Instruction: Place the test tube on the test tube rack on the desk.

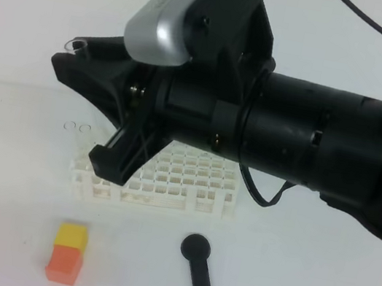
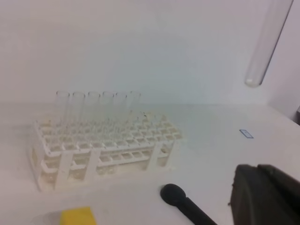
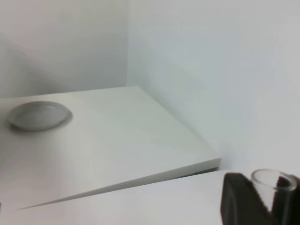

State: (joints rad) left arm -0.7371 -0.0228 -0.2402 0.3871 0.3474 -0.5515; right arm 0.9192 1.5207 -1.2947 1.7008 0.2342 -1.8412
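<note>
White desk [image 1: 314, 283] lying below, I'm holding the tube [image 2: 266, 44] upright, clamped in my right gripper [image 1: 84, 98], with the rack [image 1: 192, 180] beneath it.

Right gripper [image 1: 83, 105] hides the rear part of test tube rack [image 1: 192, 180]. Test tube [image 2: 268, 40] cropped at top edge; black round-headed stick [image 1: 200, 278] cropped at bottom. Left gripper [image 2: 265, 197] jaws partly out of frame.

Test tube [image 2: 266, 43]: clear glass, round-bottomed, held aloft near upright, open rim [image 3: 273, 180] seen between dark gripper fingers.
Rack [image 1: 169, 180]: white two-tier grid, set mid-desk; clear tubes stood along its back row.
Desk [image 1: 314, 283]: flat white top.
</note>
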